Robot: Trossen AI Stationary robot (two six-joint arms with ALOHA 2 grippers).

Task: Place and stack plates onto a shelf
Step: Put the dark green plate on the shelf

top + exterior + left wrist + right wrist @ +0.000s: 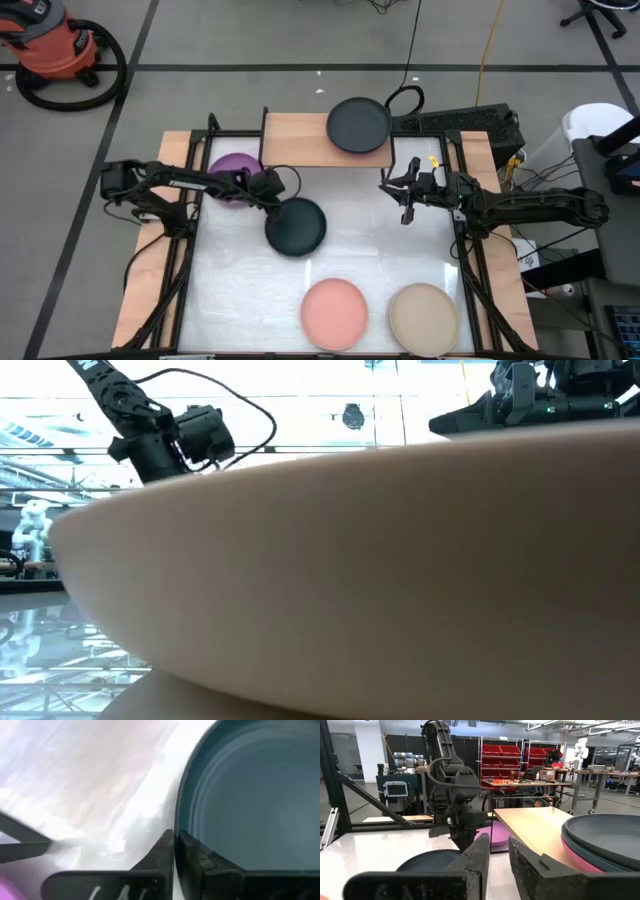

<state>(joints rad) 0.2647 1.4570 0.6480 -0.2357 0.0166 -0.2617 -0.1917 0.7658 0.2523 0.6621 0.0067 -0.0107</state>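
Note:
The light-wood shelf (300, 140) stands at the table's far edge and carries a stack of plates with a charcoal plate (359, 124) on top. In the right wrist view a magenta plate's rim (580, 860) shows under the stack. My left gripper (272, 192) is shut on a dark teal plate (296, 226) at mid-table. A purple plate (234, 176) lies at the far left, and a salmon plate (334, 313) and a beige plate (423, 318) lie near the front edge. My right gripper (406, 200) hovers right of the shelf, empty, its fingers a narrow gap apart. My left gripper pinches the teal plate's rim (176, 837) on its far-left side, one finger on the plate's inner side and one on its outer side. The fingers come from the table's far left, slanting down. Whether the plate is clear of the table, I cannot tell.
The beige plate (350, 580) fills the low view right in front of the camera. Black frame bars (190, 260) run along the table's left and right sides. White table surface (380, 250) lies open between the teal plate and my right arm.

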